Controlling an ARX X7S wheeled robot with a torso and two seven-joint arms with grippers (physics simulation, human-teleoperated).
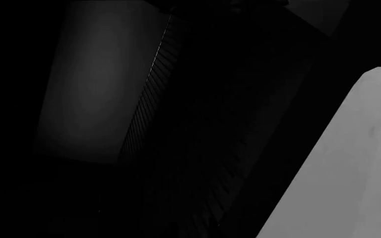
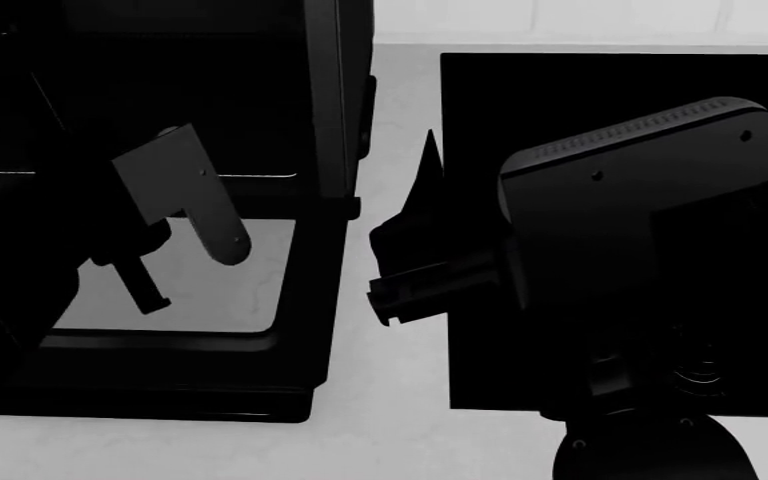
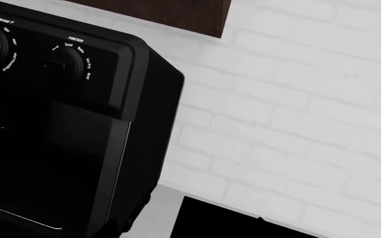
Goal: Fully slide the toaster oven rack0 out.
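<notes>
The black toaster oven (image 2: 337,120) stands at the left, and its glass door (image 2: 224,290) lies open and flat on the counter. A thin bright line (image 2: 257,175) crosses the dark opening; I cannot tell whether it is rack0's front edge. In the left wrist view, rack0 (image 1: 147,111) shows as close parallel bars inside the dark oven. My left arm's grey bracket (image 2: 177,190) reaches into the opening, and the fingers are lost in the dark. My right gripper (image 2: 424,190) hovers right of the oven as a black silhouette. The right wrist view shows the oven's knobs (image 3: 63,64).
A flat black cooktop panel (image 2: 491,90) lies on the grey counter (image 2: 398,400) under my right arm (image 2: 638,190); it also shows in the right wrist view (image 3: 230,225). A white brick wall (image 3: 296,109) stands behind, with a dark wooden cabinet (image 3: 177,15) above.
</notes>
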